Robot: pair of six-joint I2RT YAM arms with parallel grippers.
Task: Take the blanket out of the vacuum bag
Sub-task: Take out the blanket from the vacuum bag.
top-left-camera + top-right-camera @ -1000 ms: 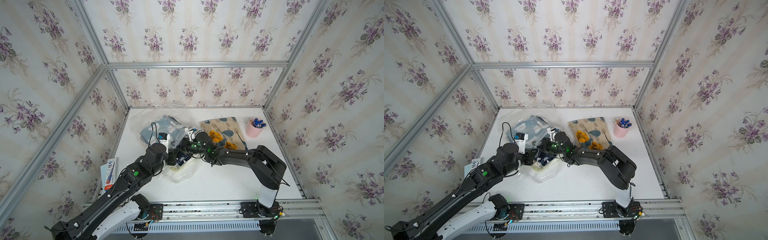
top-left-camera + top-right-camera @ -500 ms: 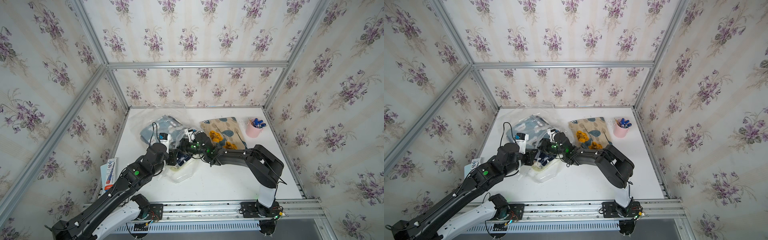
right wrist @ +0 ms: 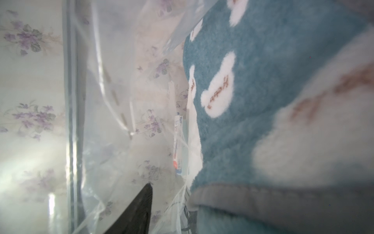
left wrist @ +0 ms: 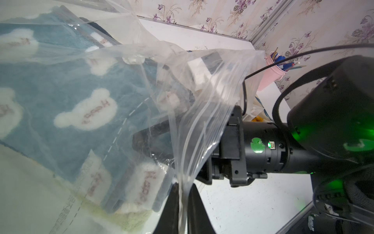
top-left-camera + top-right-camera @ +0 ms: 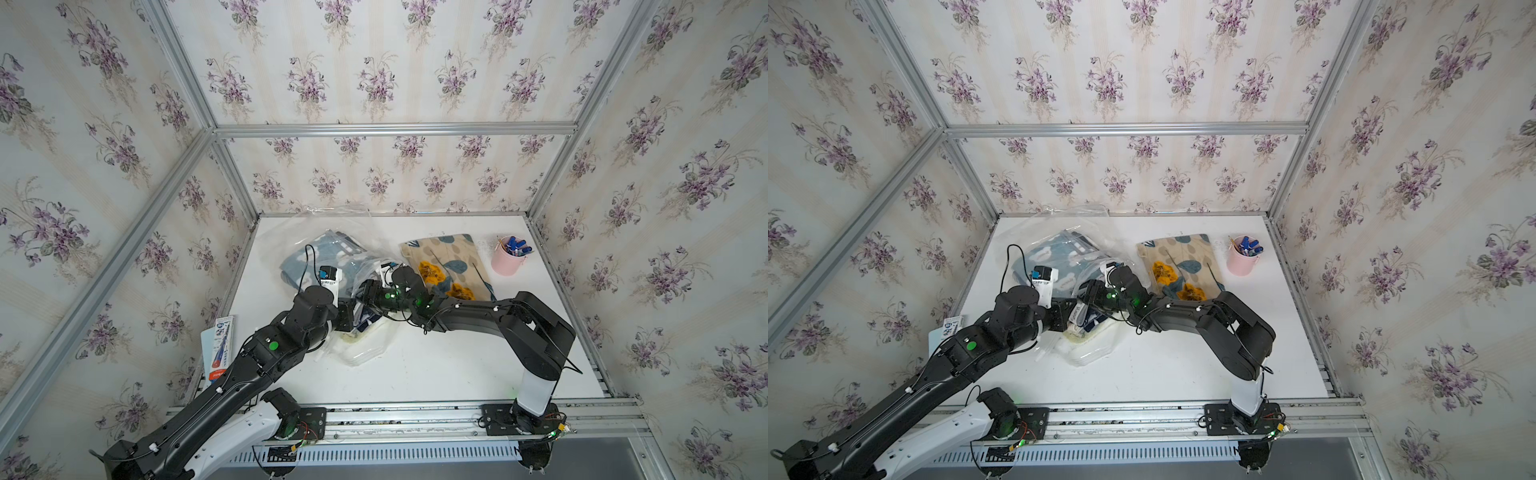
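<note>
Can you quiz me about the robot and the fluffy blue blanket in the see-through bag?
1. True or false: the blanket is completely out of the vacuum bag.
2. Pick one. The left gripper is: A) wide open, B) shut on the vacuum bag's plastic, C) out of sight.
3. Fill the gap: the right gripper reaches ____ the vacuum bag.
Key: 1 false, the blanket lies inside the vacuum bag; 2 B; 3 inside.

Blanket (image 5: 320, 257) inside vacuum bag (image 5: 365, 351); cloth (image 5: 446, 259) right — cup (image 5: 508, 262) beyond
</note>
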